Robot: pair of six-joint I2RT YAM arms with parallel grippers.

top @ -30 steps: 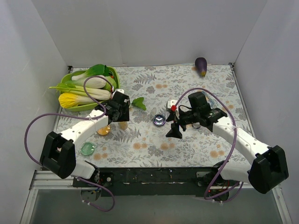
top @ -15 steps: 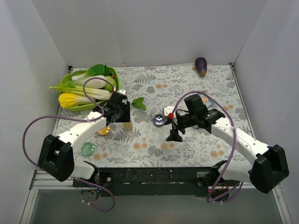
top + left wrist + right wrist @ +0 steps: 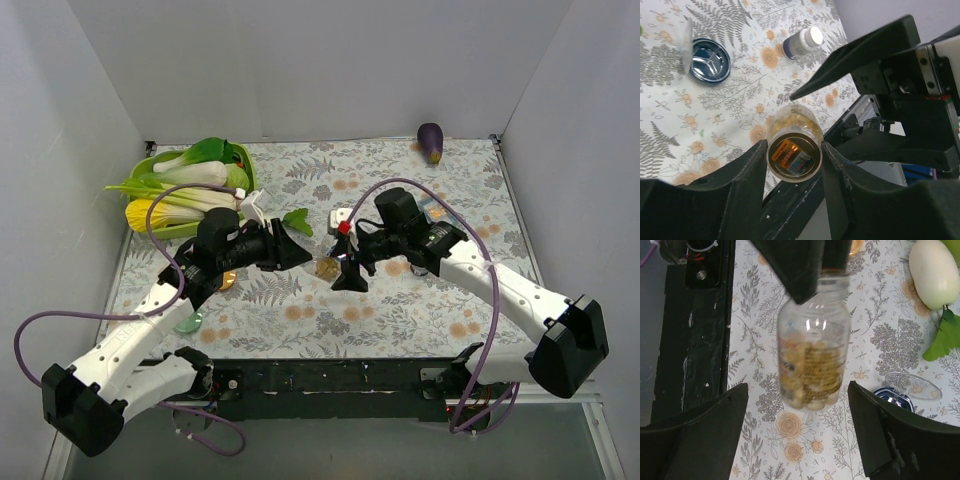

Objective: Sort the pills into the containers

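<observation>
My left gripper (image 3: 300,256) (image 3: 793,156) is shut on a clear pill bottle (image 3: 326,267) (image 3: 792,129) full of yellow pills and holds it on its side above the table's middle. My right gripper (image 3: 347,272) (image 3: 797,390) is open, its fingers (image 3: 700,435) spread either side of the bottle (image 3: 812,360) without touching it. A round silver tin (image 3: 710,60) (image 3: 894,396) lies under them with a clear lid (image 3: 913,385) beside it. An orange dish (image 3: 224,281) and a green dish (image 3: 188,321) lie at the left. The pink tray is hidden, and part of the blue tray shows behind my right arm.
A white-capped bottle (image 3: 801,42) (image 3: 340,216) stands to the right of the grippers' fingers. A green basket (image 3: 148,168) of vegetables fills the back left, with a loose leaf (image 3: 297,222) beside it. An eggplant (image 3: 431,142) lies at the back right.
My left gripper has swung right to the table's middle with the pill bottle. My right gripper has moved left to meet it and now straddles the bottle.
</observation>
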